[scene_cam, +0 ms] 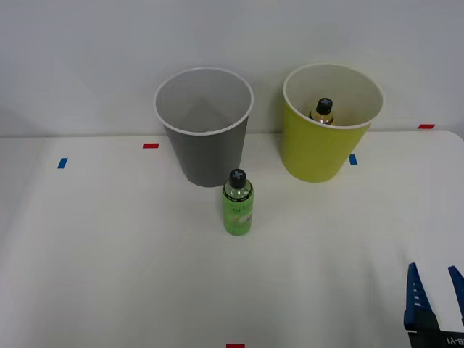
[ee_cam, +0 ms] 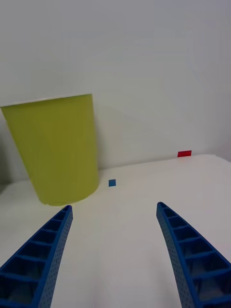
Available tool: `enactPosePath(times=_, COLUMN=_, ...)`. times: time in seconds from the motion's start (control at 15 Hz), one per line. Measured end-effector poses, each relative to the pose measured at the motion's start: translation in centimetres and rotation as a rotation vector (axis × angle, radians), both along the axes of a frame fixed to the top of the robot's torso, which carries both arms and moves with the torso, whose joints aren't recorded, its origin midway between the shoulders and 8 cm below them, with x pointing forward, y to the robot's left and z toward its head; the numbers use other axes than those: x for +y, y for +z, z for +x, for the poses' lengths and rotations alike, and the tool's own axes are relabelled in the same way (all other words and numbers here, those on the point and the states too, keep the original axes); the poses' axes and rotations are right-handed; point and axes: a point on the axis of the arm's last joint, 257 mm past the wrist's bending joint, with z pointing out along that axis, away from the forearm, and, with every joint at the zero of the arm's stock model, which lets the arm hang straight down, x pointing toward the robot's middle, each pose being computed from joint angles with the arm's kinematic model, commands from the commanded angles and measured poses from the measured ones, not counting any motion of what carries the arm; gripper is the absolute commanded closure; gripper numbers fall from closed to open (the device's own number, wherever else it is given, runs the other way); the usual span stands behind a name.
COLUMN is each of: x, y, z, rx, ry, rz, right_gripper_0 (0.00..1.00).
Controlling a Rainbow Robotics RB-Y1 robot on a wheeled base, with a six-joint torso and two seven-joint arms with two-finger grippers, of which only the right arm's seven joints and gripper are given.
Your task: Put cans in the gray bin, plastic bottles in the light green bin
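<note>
The small bright green plastic bottle (scene_cam: 238, 202) with black screw cap stands upright on the white table (scene_cam: 109, 254), just before the tall dark gray bin (scene_cam: 205, 138); probably light, slick (tippy too); take its labelled middle; right gripper (scene_cam: 436, 290) released, empty.

Hardly anything here can be read. The green bottle (scene_cam: 238, 202) carries a printed label, its wording too small to make out. White lettering sits on the right gripper's (scene_cam: 436, 288) black body, cut off at the edge.
</note>
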Motion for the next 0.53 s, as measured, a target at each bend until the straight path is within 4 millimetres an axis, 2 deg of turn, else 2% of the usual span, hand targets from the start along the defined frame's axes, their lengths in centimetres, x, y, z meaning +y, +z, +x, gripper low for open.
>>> enactPosePath(times=0.33, x=-1.0, y=-1.0, z=-3.5, rx=0.037, ry=-0.043, rz=-0.040, right_gripper_0=0.41)
enactPosePath(times=0.53, x=-1.6, y=-1.0, z=-4.7, rx=0.036, ry=-0.080, rz=-0.050, right_gripper_0=0.41)
